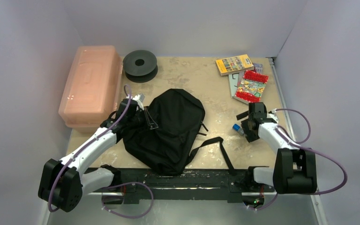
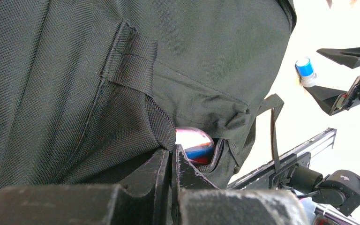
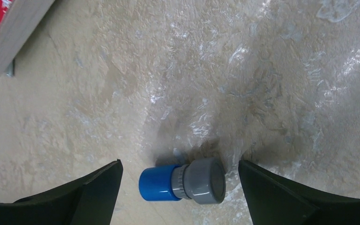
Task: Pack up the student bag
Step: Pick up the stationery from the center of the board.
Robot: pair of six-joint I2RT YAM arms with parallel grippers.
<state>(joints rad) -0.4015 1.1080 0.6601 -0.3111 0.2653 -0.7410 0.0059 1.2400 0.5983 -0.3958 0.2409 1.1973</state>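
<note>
The student bag (image 1: 171,131), soft black fabric, lies in the middle of the table with its straps trailing to the right. My left gripper (image 1: 145,117) is at its left edge, shut on the fabric rim of an opening (image 2: 175,154). Inside that opening shows a shiny pink, blue and red item (image 2: 194,143). A small blue cylinder with a grey cap (image 3: 183,182) lies on its side right of the bag (image 1: 237,128). My right gripper (image 3: 180,187) hangs just over it, open, one finger on each side, neither touching it.
A pink translucent box (image 1: 91,84) stands at the back left, a black spool (image 1: 140,64) beside it. Books (image 1: 234,64) and a red-edged booklet (image 1: 251,86) lie at the back right. A bag strap (image 1: 215,145) runs toward the front rail (image 1: 183,180).
</note>
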